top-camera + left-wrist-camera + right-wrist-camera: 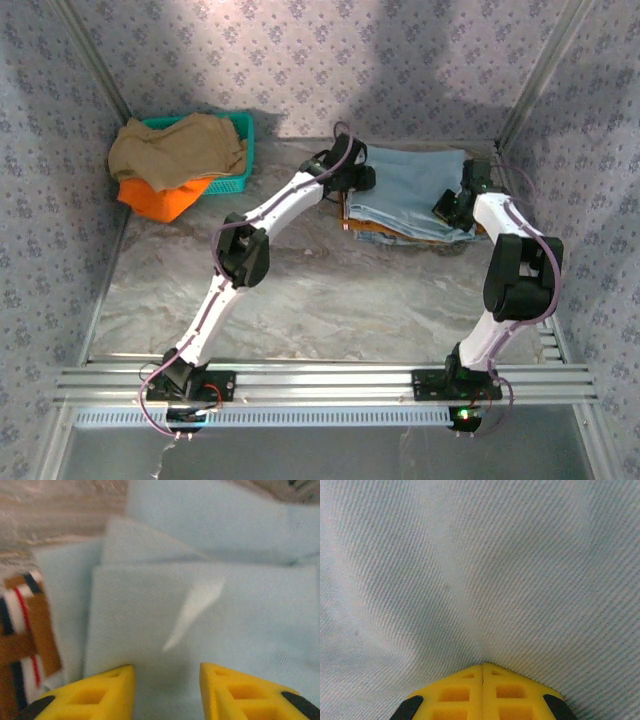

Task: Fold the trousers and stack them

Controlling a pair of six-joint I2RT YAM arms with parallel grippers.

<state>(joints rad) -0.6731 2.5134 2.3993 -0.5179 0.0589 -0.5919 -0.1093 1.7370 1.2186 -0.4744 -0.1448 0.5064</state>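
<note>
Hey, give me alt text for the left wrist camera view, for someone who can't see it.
Folded pale blue trousers lie in flat layers across the frame. The left gripper is at the bottom edge, its yellow fingers apart. A brown, white, navy and red striped fabric shows at the left edge, with marbled table at top left.

Materials and finish, as seen.
Trousers (480,570): thin cloth, matt, fine diagonal twill ribs, soft creases. Left gripper (166,672) and right gripper (483,667): yellow plastic, matt, moulded pockets, black pads. Table (330,300): marbled, smooth, faint sheen. Basket (243,150), upper left: teal plastic mesh. Rail (320,380), bottom: ribbed bare metal, satin.
</note>
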